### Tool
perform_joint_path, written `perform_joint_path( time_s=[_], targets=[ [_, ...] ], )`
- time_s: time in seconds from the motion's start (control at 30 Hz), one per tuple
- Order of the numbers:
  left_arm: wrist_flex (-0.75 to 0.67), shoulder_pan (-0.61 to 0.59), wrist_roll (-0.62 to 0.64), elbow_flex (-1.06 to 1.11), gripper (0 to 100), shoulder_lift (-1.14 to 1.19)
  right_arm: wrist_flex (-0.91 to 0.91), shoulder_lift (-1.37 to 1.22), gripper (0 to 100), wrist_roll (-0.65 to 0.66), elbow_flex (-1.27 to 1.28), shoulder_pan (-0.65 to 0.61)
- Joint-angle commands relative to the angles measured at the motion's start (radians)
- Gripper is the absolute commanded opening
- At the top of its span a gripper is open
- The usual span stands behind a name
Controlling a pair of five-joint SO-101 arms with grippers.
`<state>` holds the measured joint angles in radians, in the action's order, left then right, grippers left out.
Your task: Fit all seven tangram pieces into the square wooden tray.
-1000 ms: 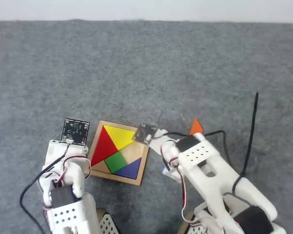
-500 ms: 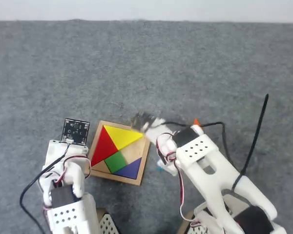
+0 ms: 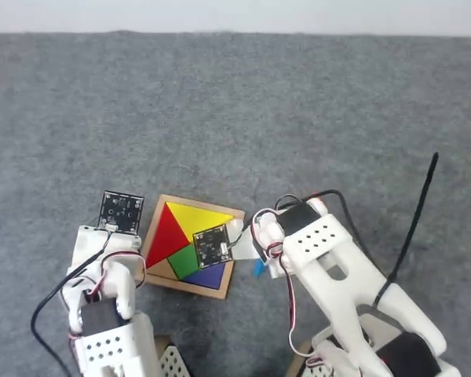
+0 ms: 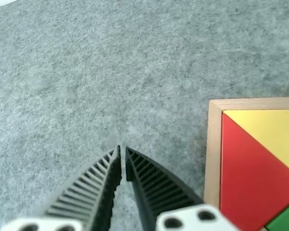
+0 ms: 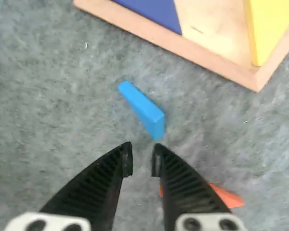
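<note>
Tangram tray of square pale wood (image 3: 188,285), lower left of centre, holds four coloured pieces. A light-blue triangle (image 5: 142,109) and an orange triangle (image 5: 224,196) lie outside. Right gripper (image 5: 142,159) is narrowly parted and empty; left gripper (image 4: 123,153) is pressed together.

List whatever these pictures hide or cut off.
High view: the right arm's camera board covers the tray middle; pieces there unseen.
Right wrist view: the right pincer hides most of the orange piece.
Left wrist view: the picture's edge cuts off the tray.
</note>
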<state>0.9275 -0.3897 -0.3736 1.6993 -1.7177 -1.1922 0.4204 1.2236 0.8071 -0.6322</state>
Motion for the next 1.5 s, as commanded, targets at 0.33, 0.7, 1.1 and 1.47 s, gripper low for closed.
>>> perform_joint_path(
  time_s=[0.33,0.7,1.1,1.47],
  targets=[
    [0.0,0.008,-0.009,-0.01,2,-0.017,0.062,0.024,23.4,0.041,0.057,-0.153],
    [0.0,0.008,-0.009,-0.01,2,-0.017,0.117,-0.05,13.2,0.091,0.072,-0.093],
    [0.0,0.008,-0.009,-0.01,2,-0.017,0.122,-0.186,8.2,0.091,0.031,-0.074],
    [0.002,0.008,-0.009,-0.01,2,-0.017,-0.015,-0.185,0.7,0.068,-0.137,0.015]
  ],
)
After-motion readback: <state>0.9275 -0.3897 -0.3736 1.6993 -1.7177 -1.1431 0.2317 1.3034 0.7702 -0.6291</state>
